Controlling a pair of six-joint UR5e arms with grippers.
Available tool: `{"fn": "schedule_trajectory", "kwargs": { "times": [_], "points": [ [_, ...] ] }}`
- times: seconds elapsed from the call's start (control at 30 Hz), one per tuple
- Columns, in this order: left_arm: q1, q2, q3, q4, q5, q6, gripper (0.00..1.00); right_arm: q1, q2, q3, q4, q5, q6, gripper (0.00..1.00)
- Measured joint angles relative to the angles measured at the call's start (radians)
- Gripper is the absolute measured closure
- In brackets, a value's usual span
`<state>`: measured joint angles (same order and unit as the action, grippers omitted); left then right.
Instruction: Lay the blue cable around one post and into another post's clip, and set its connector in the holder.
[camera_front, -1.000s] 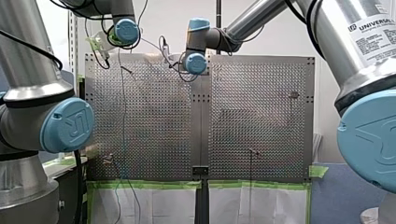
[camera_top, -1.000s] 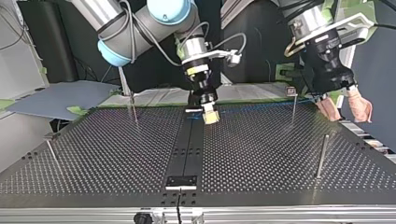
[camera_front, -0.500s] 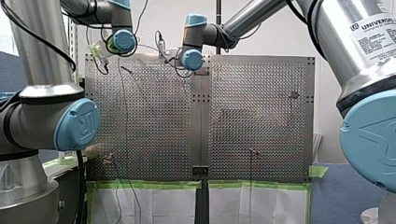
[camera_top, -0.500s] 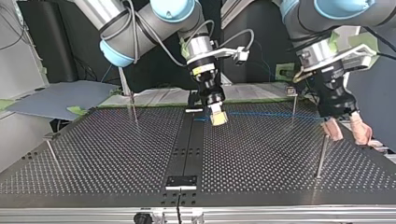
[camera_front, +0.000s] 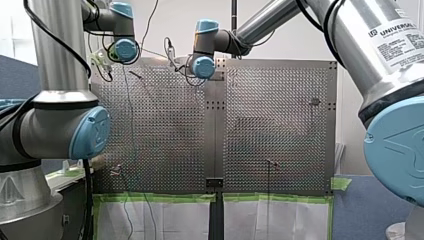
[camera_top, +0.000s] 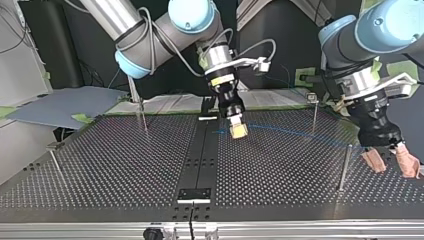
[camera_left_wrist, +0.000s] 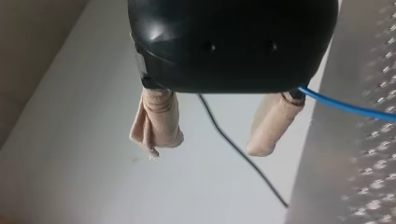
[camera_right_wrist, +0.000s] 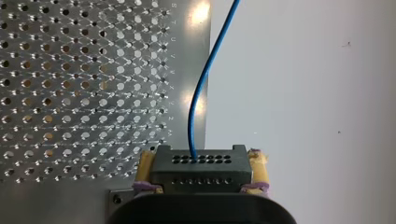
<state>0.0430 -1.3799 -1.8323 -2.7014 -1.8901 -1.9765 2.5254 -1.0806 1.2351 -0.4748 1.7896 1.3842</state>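
My right gripper (camera_top: 238, 131), with yellow pads, is shut on a dark connector block (camera_right_wrist: 201, 164) just above the table's middle strip. The blue cable (camera_right_wrist: 200, 88) leaves the block and runs ahead of the fingers. In the top view the blue cable (camera_top: 295, 133) sags in a curve toward that view's right, past a clip-topped post (camera_top: 313, 111) and up to a plain post (camera_top: 344, 167). My left gripper (camera_left_wrist: 215, 135) hangs open beyond that post, off the table's side, its beige fingers (camera_top: 373, 161) wide apart. The cable (camera_left_wrist: 348, 106) passes the base of one finger.
Two more thin posts (camera_top: 143, 116) (camera_top: 56, 163) stand at the top view's left. A small black plate (camera_top: 194, 195) sits on the middle strip (camera_top: 200, 160) at the near edge. A thin black wire (camera_left_wrist: 243, 151) trails under my left gripper. Green tape edges the table (camera_front: 160, 198).
My left gripper has swung down and toward the top view's near right, past the plain post. My right gripper has shifted slightly to that view's right. The cable now curves.
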Motion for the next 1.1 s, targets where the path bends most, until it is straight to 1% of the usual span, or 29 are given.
{"fn": "schedule_trajectory", "kwargs": {
  "times": [0.17,0.2,0.37,0.5,0.7,1.0,1.1],
  "points": [
    [0.053,-0.010,0.005,0.007,0.045,-0.019,0.00,-0.004,0.018,-0.023,0.011,-0.004,-0.002,1.00],
    [0.066,-0.016,0.005,0.007,0.057,-0.021,0.00,-0.005,0.022,-0.027,0.012,-0.005,-0.001,1.00],
    [0.114,-0.051,0.005,0.028,0.090,-0.023,0.00,-0.009,0.035,-0.043,0.019,-0.008,0.000,1.00],
    [0.154,-0.089,0.006,0.053,0.127,-0.027,0.00,-0.011,0.038,-0.055,0.031,-0.008,0.000,1.00],
    [0.216,-0.130,0.008,0.104,0.188,-0.036,0.00,-0.014,0.039,-0.068,0.040,-0.008,-0.002,1.00],
    [0.304,-0.176,0.014,0.151,0.276,-0.069,0.00,-0.015,0.041,-0.073,0.040,-0.008,0.000,1.00],
    [0.332,-0.198,0.015,0.162,0.303,-0.072,0.00,-0.015,0.041,-0.073,0.044,-0.005,0.000,1.00]
  ]
}}
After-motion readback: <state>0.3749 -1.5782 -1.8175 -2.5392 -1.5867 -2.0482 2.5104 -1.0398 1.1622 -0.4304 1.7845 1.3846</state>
